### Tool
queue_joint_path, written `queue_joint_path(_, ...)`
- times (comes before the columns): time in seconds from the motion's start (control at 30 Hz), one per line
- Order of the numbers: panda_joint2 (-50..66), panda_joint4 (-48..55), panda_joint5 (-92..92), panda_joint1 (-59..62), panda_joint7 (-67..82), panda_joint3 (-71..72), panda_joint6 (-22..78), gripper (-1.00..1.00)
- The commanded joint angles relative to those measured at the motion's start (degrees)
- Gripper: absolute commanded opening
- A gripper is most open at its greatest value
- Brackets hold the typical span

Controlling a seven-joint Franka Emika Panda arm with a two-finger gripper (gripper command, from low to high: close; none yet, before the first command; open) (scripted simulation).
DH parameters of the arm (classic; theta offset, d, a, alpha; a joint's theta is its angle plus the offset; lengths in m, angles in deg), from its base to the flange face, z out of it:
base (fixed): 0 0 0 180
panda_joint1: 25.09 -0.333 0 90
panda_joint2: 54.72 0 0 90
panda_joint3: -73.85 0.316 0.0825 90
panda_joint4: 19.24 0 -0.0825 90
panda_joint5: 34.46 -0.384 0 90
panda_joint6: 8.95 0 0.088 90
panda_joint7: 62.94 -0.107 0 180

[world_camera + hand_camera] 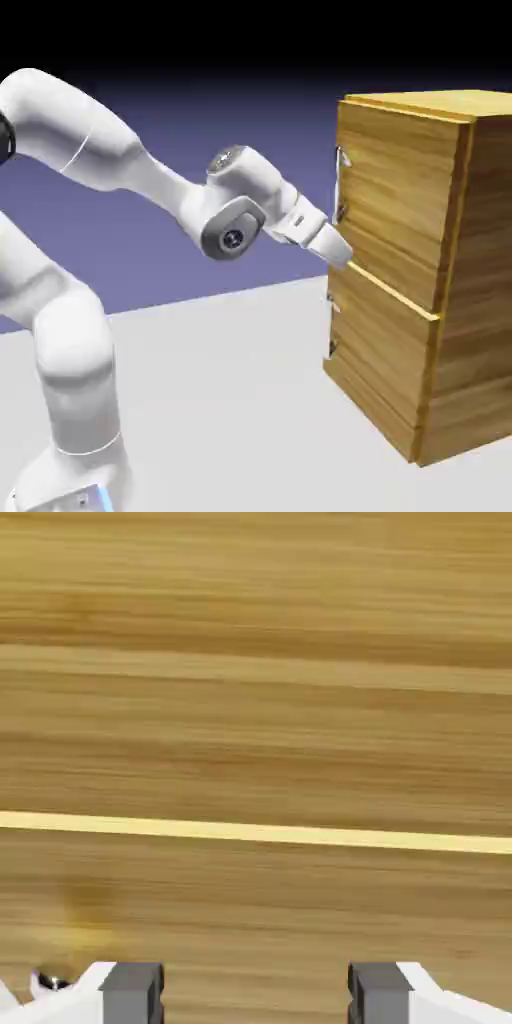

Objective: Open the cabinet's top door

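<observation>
The cabinet of golden-brown wood stands at the exterior view's right. Its top door lies flush with the front, and the small silver handle sits at the door's left edge. My gripper is right against the front, at the seam between the two doors and below that handle. In the hand view wood grain fills the picture, crossed by the pale seam. My gripper is open there, with both grey fingertips apart and only wood between them.
The lower door has its own small handle just below my hand. A small dark and silver bit shows at the hand view's bottom left; I cannot tell what it is. The grey table spreads left of the cabinet.
</observation>
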Motion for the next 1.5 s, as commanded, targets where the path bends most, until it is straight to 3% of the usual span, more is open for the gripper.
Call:
queue_joint_path(0.0,-0.48,0.29,-2.5,0.78,1.65,0.96,0.14,0.0)
queue_joint_path(1.47,-21.62,13.02,-112.15,35.24,74.19,43.03,6.1,0.0)
